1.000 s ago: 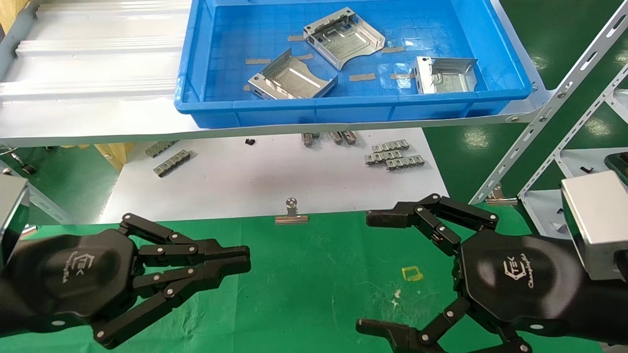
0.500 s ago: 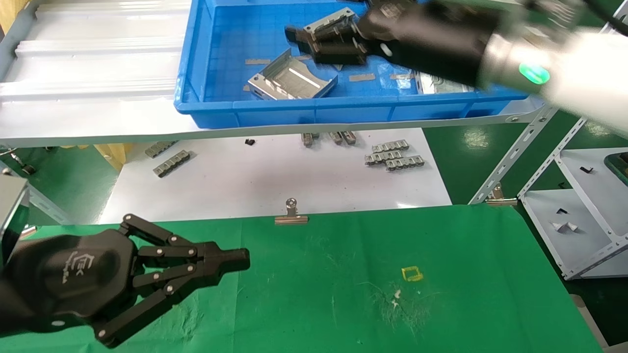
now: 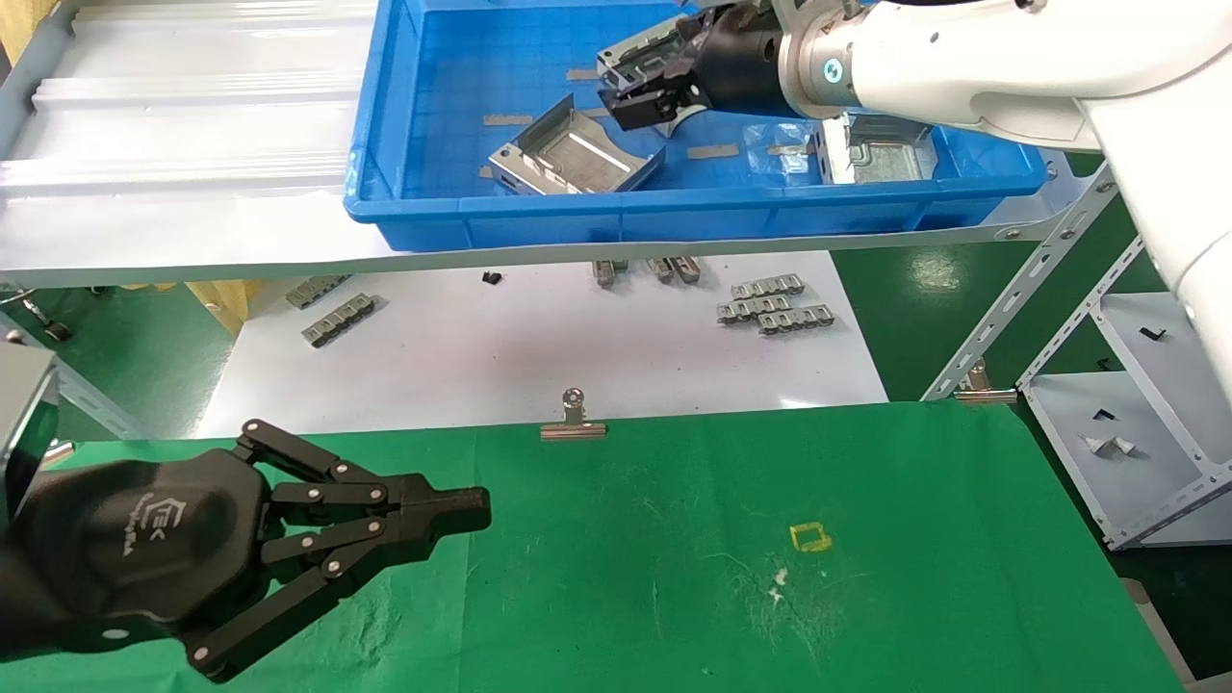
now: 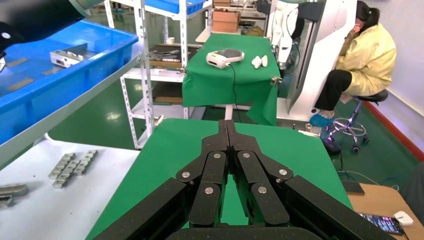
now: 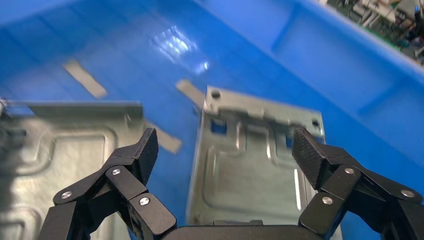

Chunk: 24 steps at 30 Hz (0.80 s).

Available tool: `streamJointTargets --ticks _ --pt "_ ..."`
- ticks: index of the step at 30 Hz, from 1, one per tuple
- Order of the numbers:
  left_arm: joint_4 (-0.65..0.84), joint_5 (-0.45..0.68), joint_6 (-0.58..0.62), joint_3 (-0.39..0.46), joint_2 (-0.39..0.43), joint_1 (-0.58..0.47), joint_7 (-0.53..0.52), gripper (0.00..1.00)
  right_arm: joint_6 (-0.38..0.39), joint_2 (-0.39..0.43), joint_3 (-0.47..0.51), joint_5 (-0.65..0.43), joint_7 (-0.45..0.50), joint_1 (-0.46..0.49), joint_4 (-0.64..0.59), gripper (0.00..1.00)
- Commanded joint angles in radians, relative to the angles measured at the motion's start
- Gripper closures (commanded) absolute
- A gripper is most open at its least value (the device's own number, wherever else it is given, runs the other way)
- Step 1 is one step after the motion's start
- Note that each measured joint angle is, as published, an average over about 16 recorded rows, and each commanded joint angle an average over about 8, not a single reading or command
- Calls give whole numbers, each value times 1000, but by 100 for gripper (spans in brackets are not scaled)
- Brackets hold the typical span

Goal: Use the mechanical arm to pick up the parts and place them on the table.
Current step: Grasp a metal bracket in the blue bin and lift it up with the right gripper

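2 spread fingers (image 5: 135, 155) of R gripper (image 5: 225, 150) over part (image 5: 255, 165) in bin (image 3: 404, 207)

Parts (image 5: 252, 165) between the right gripper (image 5: 225, 150) fingers (image 5: 310, 152): bare stamped sheet metal, silvery, semi-gloss w/ embossed grooves; fingers are matt black, fine-grained, w/ shiny rivets. Blue bin (image 3: 404, 207) under them is smooth glossy plastic; mechanical arm (image 3: 962, 48) shell glossy white. Table (image 3: 626, 577) beneath the left gripper (image 3: 462, 510) fingertips: matt green cloth, scuffed white in spots.
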Motion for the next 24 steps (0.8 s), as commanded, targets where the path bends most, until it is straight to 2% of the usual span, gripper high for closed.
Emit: streamJointTargets --ticks 1,3,10,11,18,24 --pt "0 0 0 0 0 0 0 100 3 -14 -27 -8 2 19 -39 100" --pt "0 0 0 0 0 0 0 97 13 -15 -58 -1 24 24 -39 100" --pt "0 0 0 0 0 0 0 12 72 -16 -154 40 135 24 -32 100" --pt "0 0 0 0 0 0 0 2 82 -16 -165 47 153 23 -32 100" --pt "0 0 0 0 0 0 0 0 139 -15 -243 91 253 21 -29 100" --pt "0 0 0 0 0 0 0 0 173 -14 -304 120 284 23 -13 100"
